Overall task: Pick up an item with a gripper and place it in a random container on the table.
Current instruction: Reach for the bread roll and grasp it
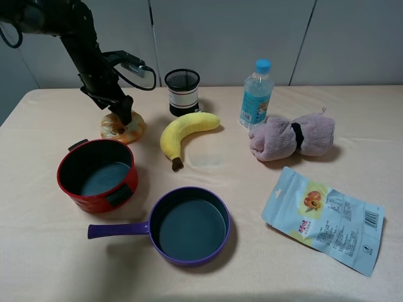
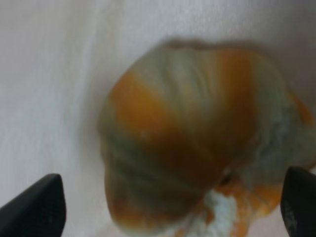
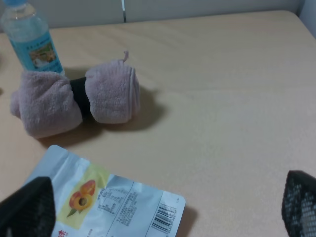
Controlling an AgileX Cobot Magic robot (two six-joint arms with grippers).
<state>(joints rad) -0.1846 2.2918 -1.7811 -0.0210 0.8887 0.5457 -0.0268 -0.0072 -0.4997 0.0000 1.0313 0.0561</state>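
In the exterior high view, the black left arm leans down over the far left part of the pale beige cloth-covered table (image 1: 56, 264), and the left fingers (image 1: 126, 117) stand right over the small curled orange-and-tan croissant-shaped pastry toy (image 1: 133, 131), which lies flat on the table directly beneath them. That placement looks like the set-up for a top-down grasp. The round red pot with a dark grey inside (image 1: 88, 200) sits near those fingers, its mouth open upward, so it would make a short carry. A yellow banana (image 1: 182, 129) and a purple long-handled pan (image 1: 116, 231) lie farther from them. In the left wrist view, the two dark fingers (image 2: 34, 207) show only at the frame's corners, spread wide, with the glossy ridged pastry (image 2: 187, 133) between and below them. They are released, and nothing shows them pressing on the toy, so the squeeze appears not yet made. The picture is blurred, so whether one tip touches the pastry's edge cannot be told. In the right wrist view, the right fingers (image 3: 24, 207) are likewise spread and grasp nothing. Beyond them lie a rolled pink towel with a black band (image 3: 106, 94), a printed silver snack pouch (image 3: 113, 197) and a clear water bottle with a blue label (image 3: 32, 42), well apart from the pastry, which suggests this arm is simply parked out of the way.
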